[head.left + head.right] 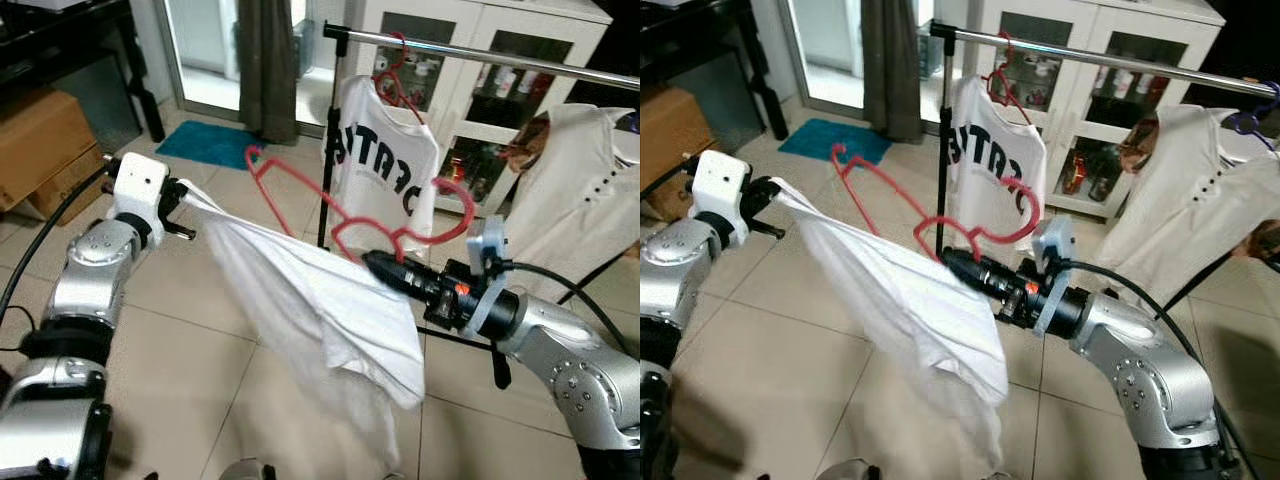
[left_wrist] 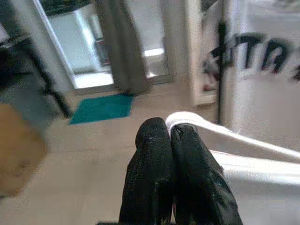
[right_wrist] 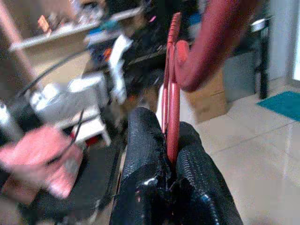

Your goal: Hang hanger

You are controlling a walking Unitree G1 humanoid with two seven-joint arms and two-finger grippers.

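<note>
A red plastic hanger (image 1: 300,185) is held in the air with a white garment (image 1: 320,310) draped from it. My right gripper (image 1: 375,262) is shut on the hanger near its hook end, whose curved hook (image 1: 455,205) rises beside it. The red hanger (image 3: 172,108) runs between the closed fingers in the right wrist view. My left gripper (image 1: 185,205) is shut on a corner of the white garment (image 2: 220,140), stretching it out to the left. The metal clothes rail (image 1: 480,55) crosses above and behind.
A white printed T-shirt (image 1: 385,165) hangs on another red hanger from the rail, and a cream button shirt (image 1: 580,190) hangs further right. White glass cabinets (image 1: 500,80) stand behind. A cardboard box (image 1: 40,140) and teal mat (image 1: 210,143) lie left.
</note>
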